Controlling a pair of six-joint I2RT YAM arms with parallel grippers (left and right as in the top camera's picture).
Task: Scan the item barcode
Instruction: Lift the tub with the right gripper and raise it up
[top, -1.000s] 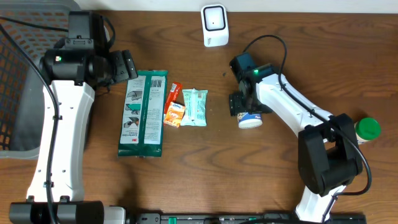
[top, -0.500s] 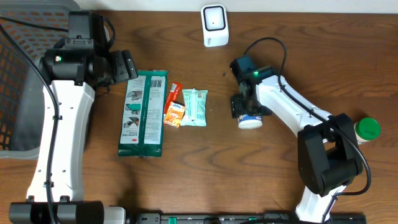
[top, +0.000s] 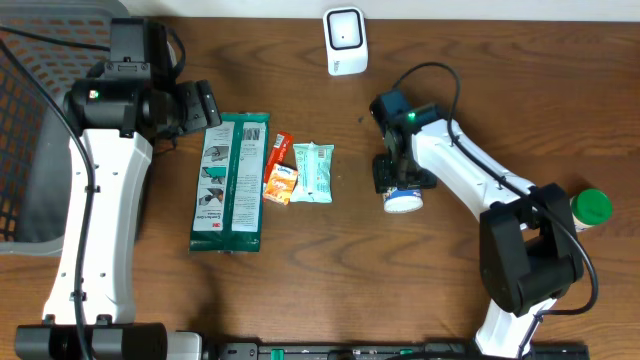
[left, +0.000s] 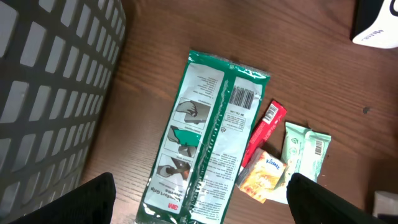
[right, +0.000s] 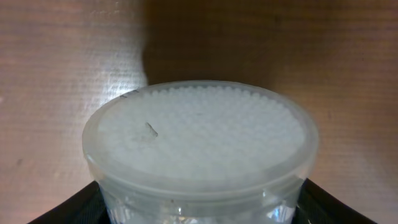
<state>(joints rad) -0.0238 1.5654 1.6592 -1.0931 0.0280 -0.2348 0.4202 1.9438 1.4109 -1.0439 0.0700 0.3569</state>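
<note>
Right fingers (right: 59, 210) narrowed around tub (right: 199, 134) (it shifted).

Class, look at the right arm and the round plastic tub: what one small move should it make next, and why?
Probably lift the tub with the right gripper. Its jaws stand either side of the tub and have closed on it, and the tub sits on the table, well away from the white scanner it must face.

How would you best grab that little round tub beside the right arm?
Probably by its curved side wall just under the lid, from above, one finger each side. The tub is round with no handle and its lid is wide and flat. The right pincer straddles it that way.
</note>
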